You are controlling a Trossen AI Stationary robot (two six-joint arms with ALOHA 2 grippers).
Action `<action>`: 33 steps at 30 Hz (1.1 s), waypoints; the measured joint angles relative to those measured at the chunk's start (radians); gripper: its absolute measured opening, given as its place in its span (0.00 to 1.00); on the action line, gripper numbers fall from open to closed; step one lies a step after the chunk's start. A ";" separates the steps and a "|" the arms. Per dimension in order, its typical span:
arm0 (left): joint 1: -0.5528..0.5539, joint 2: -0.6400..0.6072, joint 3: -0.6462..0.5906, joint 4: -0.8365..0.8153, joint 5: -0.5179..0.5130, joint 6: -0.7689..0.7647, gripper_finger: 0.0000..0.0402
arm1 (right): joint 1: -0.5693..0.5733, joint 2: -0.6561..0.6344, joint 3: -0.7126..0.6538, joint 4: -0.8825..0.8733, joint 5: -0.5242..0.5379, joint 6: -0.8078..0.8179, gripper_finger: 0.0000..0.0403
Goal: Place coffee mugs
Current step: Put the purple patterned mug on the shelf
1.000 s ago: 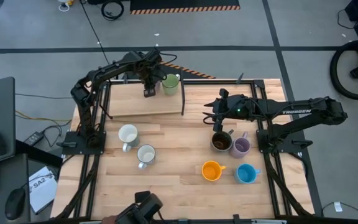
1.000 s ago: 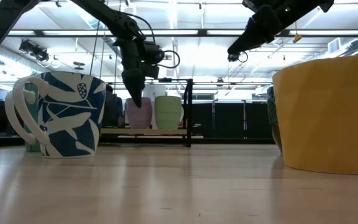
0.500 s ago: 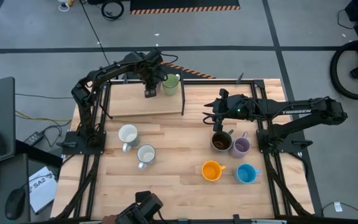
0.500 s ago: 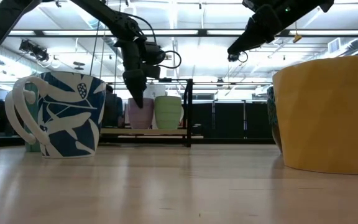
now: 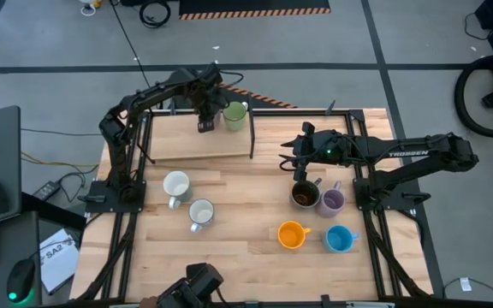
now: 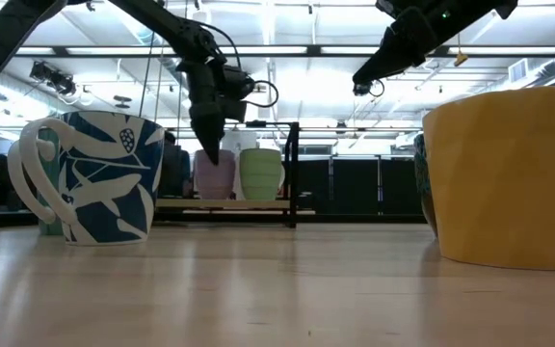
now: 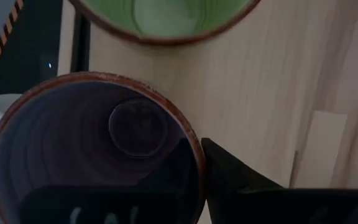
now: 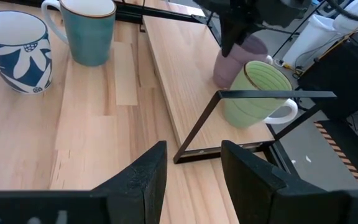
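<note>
Lilac mug (image 6: pixel 215 174) on raised wooden shelf (image 5: pixel 197 147) at back of counter (image 5: pixel 246 257), touching-close to green mug (image 5: pixel 234 115). Left claw (image 5: pixel 204 125) straddles lilac rim, one finger inside; clamped or freed, cannot tell. Advice: let go fully, lift straight up, avoid nudging green neighbour. Teal mug and blue-and-white patterned mug wait below shelf. Right claw (image 8: pixel 188 171) partly open, holding nothing, hovering above brown mug (image 5: pixel 305 195). Orange mug (image 5: pixel 291 234), blue mug (image 5: pixel 339 239) in front. Writing: "TROSSEN" on right arm (image 5: pixel 400 154).
</note>
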 joint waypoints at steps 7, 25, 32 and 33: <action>0.002 -0.001 0.011 -0.004 0.005 -0.003 0.08 | 0.000 0.000 0.000 0.000 0.000 0.000 0.39; 0.001 0.006 0.002 0.011 0.025 -0.016 0.08 | 0.002 0.000 0.000 0.005 -0.021 0.000 0.39; 0.001 0.015 0.002 0.028 0.016 -0.014 0.08 | 0.005 0.000 0.000 0.008 -0.021 0.000 0.39; 0.001 0.015 0.002 0.027 0.017 -0.013 0.08 | 0.006 0.000 0.000 0.008 -0.021 0.000 0.39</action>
